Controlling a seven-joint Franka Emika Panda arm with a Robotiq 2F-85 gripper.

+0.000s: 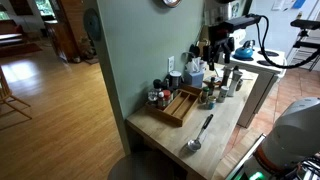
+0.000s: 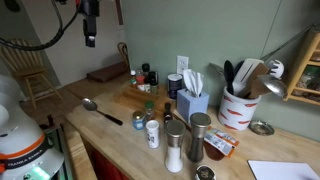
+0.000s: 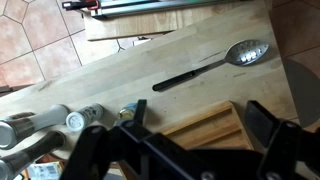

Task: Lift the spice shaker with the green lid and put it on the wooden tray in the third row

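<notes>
The wooden tray [image 3: 205, 128] lies on the counter, split by long dividers into rows. It shows in both exterior views [image 1: 180, 106] [image 2: 135, 97]. A small shaker with a greenish lid [image 2: 139, 121] stands on the counter just beside the tray; in the wrist view it is only a sliver by the left finger [image 3: 127, 113]. My gripper [image 3: 200, 112] is open and empty. It hangs high above the counter [image 1: 223, 47] [image 2: 90, 38], with the tray's corner showing between its fingers.
A metal spoon [image 3: 212, 62] lies on the bare wood beside the tray [image 2: 101, 110]. Several other shakers and jars [image 2: 175, 145] stand near the tray. A tissue box [image 2: 190, 103] and a utensil crock [image 2: 238, 108] stand by the wall.
</notes>
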